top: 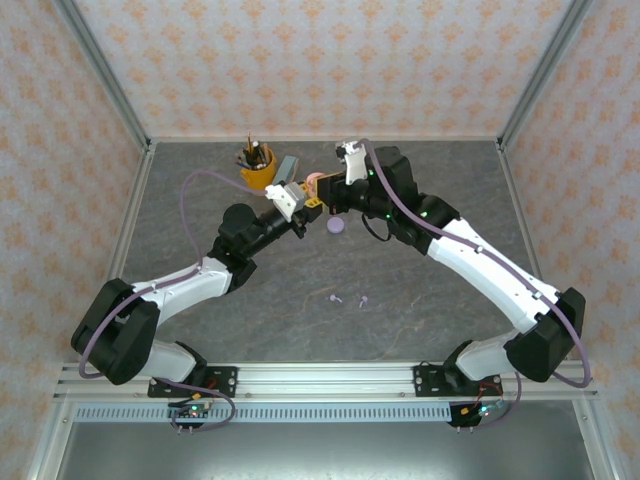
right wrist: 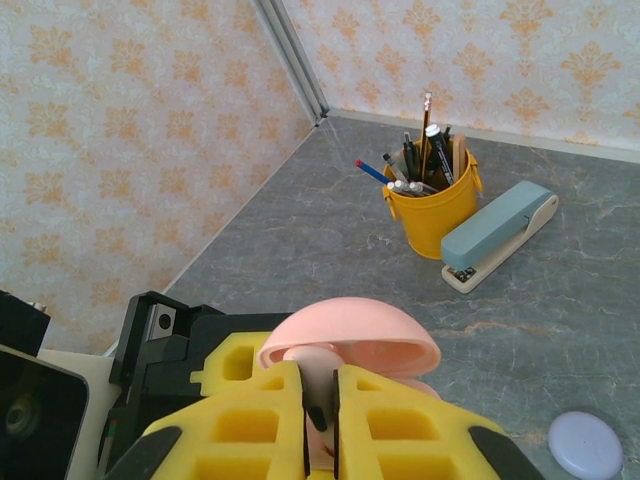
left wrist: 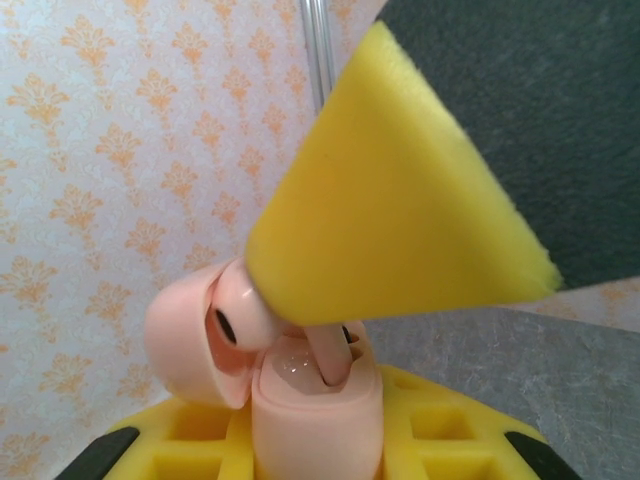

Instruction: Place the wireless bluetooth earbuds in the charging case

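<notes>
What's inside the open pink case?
A pale pink earbud, stem down in the charging case. The right claw, pinching it, hides everything else inside.

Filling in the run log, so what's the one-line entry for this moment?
left tool: holds open charging case | right tool: pinches pink earbud, stem entering case | lilac earbuds: on table

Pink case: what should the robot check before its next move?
1. Left gripper clamps the pink case: ok.
2. Lid open: ok.
3. Right gripper shut on the pink earbud: ok.
4. Earbud stem lined up with its slot: ok, the stem tip is inside the case.
5. Earbud fully seated: not ok, its head sits above the rim.
6. Two lilac earbuds on the table, apart from both arms: ok.
</notes>
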